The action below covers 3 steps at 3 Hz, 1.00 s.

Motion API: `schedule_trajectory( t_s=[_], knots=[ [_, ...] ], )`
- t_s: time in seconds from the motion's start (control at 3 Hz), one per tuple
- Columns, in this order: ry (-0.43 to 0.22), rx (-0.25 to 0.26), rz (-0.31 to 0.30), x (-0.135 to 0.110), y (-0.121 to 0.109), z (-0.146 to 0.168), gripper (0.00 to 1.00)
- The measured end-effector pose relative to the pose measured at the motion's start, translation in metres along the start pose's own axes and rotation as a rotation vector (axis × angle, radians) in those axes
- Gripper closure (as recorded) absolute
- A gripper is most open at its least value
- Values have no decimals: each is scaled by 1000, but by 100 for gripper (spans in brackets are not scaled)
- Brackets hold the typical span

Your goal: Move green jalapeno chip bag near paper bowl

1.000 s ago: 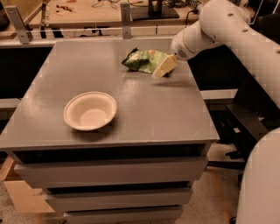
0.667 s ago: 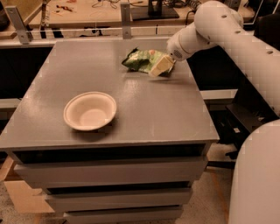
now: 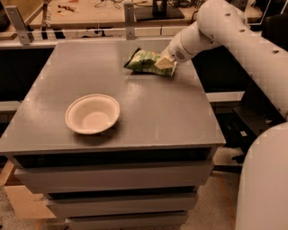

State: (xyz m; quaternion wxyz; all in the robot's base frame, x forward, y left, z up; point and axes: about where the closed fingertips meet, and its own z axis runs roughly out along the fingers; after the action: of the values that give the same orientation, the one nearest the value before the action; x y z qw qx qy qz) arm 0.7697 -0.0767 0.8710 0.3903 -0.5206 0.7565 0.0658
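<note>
The wrinkly green foil jalapeno chip bag [image 3: 145,60] lies on the far right part of the grey counter [image 3: 148,117]. The end effector [image 3: 165,64] of the white arm [image 3: 216,22] sits at the bag's right end, touching it; I cannot tell whether it is open or closed. The round off-white paper bowl [image 3: 92,113] rests well apart from the bag, toward the counter's near left.

Grey table [image 3: 153,117], stacked drawer fronts [image 3: 112,176] below its front edge. Paper bowl [image 3: 92,113] upright on front-left part of table. Green jalapeno chip bag [image 3: 143,60] lying flat near far right edge, well apart from bowl. White arm [image 3: 211,22] reaching in from upper right. Gripper [image 3: 165,63] low at bag's right end, touching it. Cluttered workbench [image 3: 90,13] behind table.
</note>
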Motion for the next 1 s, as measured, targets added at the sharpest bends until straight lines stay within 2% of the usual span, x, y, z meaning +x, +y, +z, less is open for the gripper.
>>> schedule_trajectory(
  t_s=[0.33, 0.67, 1.0],
  knots=[
    [-2, -25, -10, 0, 13, -19, 92],
    [12, -30, 8, 0, 37, -76, 100],
    [12, -30, 8, 0, 37, -76, 100]
  ],
)
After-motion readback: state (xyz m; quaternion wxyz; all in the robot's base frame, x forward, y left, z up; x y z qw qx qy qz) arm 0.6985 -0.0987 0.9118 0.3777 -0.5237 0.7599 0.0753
